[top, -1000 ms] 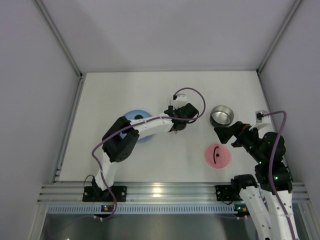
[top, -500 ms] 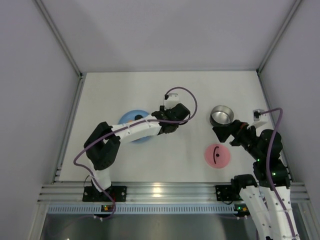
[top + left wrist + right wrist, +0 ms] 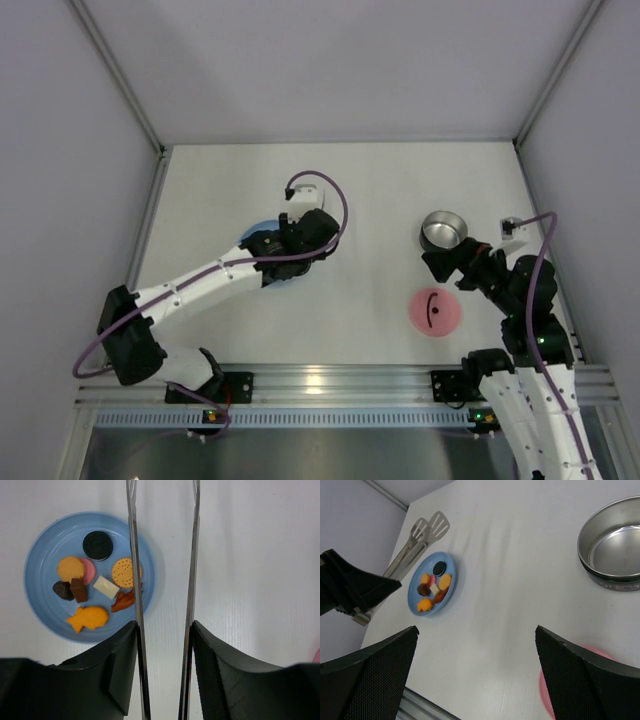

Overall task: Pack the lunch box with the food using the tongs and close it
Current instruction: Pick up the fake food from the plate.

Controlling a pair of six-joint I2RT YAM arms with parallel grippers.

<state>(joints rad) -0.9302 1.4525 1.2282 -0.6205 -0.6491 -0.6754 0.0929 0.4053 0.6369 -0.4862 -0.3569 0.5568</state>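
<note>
The left gripper (image 3: 162, 630) is closed on the tongs (image 3: 135, 580). Its two fingers press on the outer sides of the two slim arms, and the arms stand apart with a gap between them, so the tongs are not squeezed together. In the left wrist view one arm of the tongs crosses over the right part of the light-blue plate (image 3: 55, 545), and the other arm is over the bare table to the right of it. The food (image 3: 89, 618) lies together on this plate, on the left half of the table. The tips of the tongs are out of this view. In the right wrist view they show just past the far edge of the plate, and their height over the table cannot be told.

The lunch box (image 3: 615, 550) stands on the right side and looks empty. The pink lid (image 3: 435, 312) lies flat just nearer than it. The right gripper (image 3: 445, 262) is wide open, holds nothing, and waits between the box and the lid.

It seems the packing is at its beginning: the step in hand is to take a first piece. The next move probably asks to bring the tips back over one piece, lower them on both its sides, and then squeeze softly. The pieces lie close, so a neighbour can be pushed away.
</note>
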